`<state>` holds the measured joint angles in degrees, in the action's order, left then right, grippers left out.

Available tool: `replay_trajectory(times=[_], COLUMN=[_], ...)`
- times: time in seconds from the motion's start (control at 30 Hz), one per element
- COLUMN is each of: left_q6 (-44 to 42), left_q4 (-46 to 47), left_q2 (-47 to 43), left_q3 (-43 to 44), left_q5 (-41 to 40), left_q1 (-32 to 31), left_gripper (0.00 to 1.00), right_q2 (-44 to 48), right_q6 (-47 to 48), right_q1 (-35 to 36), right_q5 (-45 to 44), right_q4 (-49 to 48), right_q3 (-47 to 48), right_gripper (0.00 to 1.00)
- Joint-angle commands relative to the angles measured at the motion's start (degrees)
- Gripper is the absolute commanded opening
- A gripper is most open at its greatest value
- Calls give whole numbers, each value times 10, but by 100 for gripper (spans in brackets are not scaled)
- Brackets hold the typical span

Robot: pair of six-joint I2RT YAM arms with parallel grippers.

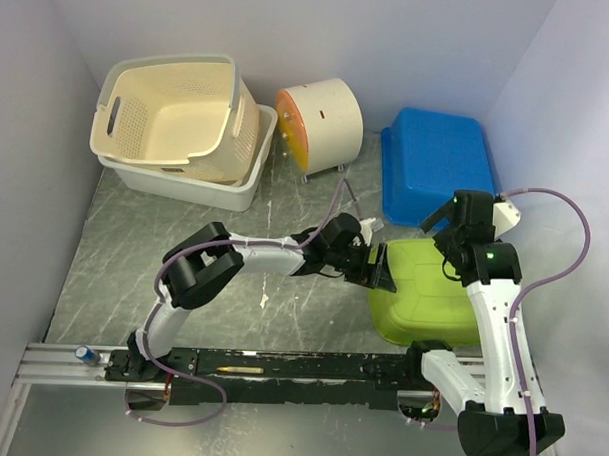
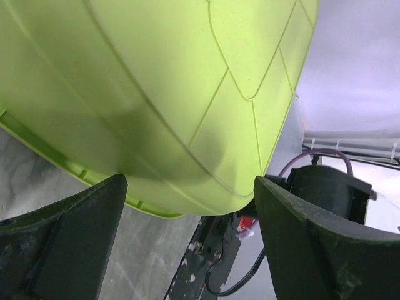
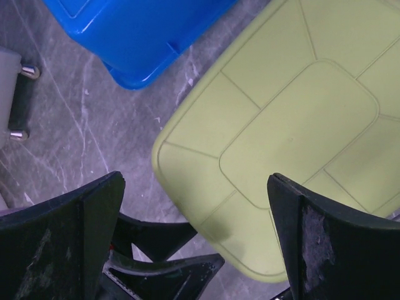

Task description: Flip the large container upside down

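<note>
The green tub point(image 1: 427, 292) lies bottom-up on the table point(image 1: 134, 252) by the right arm's base. The left claw point(image 1: 385, 269), wide and empty, stands at its left edge. The right claw point(image 1: 445, 225), equally wide, hovers over its far side.

Looks down on large container point(image 3: 294, 137), panelled base facing up, on marbled table point(image 3: 94, 125). Shows blue bin point(image 3: 137, 31) near its corner, apart. Frames it between wide-spread right tool point(image 3: 197, 181) fingers.
</note>
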<state>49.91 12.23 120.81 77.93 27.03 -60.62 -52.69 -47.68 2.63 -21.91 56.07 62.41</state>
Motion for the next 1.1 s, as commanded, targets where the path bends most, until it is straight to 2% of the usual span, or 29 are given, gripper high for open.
replay_trajectory(times=[0.0, 0.1, 0.17, 0.4, 0.53, 0.6, 0.63, 0.67, 0.9, 0.97, 1.07], left_q6=[-13, -41, -77, -253, -303, -324, -327, -333, -343, -363, -375], left_q4=[15, -36, -89, -381, -527, -587, -612, -625, -596, -580, -588], left_q2=[23, 0, -47, -211, -273, -289, -297, -305, -362, -356, -308], left_q3=[54, 60, 51, 113, 216, 282, 308, 329, 332, 326, 361], left_q5=[18, 19, -10, -135, -279, -329, -350, -358, -424, -395, -295], left_q1=[-4, -3, -2, -2, 6, 32, 52, 74, 233, 286, 367], left_gripper=[93, 91, 92, 91, 93, 92, 95, 99, 99, 99, 99], right_q2=[8, 13, 17, 60, 112, 123, 124, 119, 72, 76, 86], right_q6=[14, 30, 37, 37, 35, 28, 24, 22, 21, 27, 33], right_q1=[1, 1, 1, 1, 1, 1, 1, 0, 1, 1, 2], right_q5=[-14, -11, -23, -57, -3, 30, 41, 50, 68, 71, 70], right_q4=[17, 18, 26, 1, -93, -130, -140, -145, -111, -112, -116], right_q3=[17, 26, 38, 61, 20, -3, -10, -15, 4, 5, 1], right_gripper=[100, 100, 100, 100, 100, 100, 100, 100, 100, 100, 100])
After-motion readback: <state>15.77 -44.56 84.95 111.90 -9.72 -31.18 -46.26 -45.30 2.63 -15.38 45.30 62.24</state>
